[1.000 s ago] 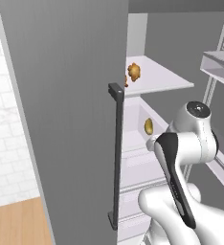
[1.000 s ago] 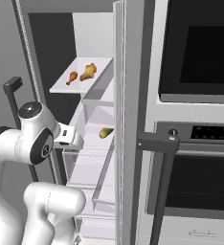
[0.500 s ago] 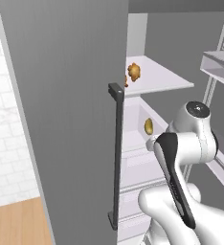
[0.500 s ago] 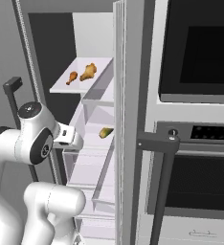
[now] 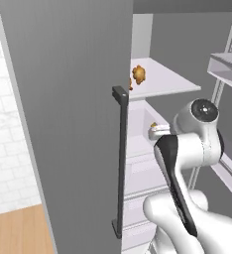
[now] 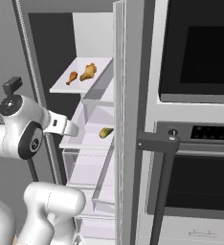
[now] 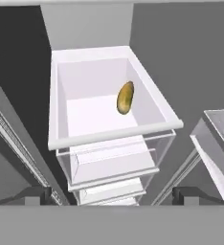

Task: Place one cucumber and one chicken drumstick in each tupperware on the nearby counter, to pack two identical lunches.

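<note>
Open refrigerator interior, grey-walled: two chicken drumsticks [image 6: 83,73] lie on the white shelf [image 6: 61,86] at upper left of the right base view, above a clear drawer [image 7: 113,133] holding a yellow-green oval item [image 7: 125,97], with the gripper [image 7: 113,195] released, tips wide apart at the hand view's bottom.

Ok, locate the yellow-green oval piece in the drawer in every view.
Left base view: the yellow-green oval piece is mid-right, peeking out just left of the arm.
Right base view: centre, at the drawer's right side.
Hand view: upper centre, by the drawer's right wall.
Shared landmark: the white open drawer holding it.
</note>
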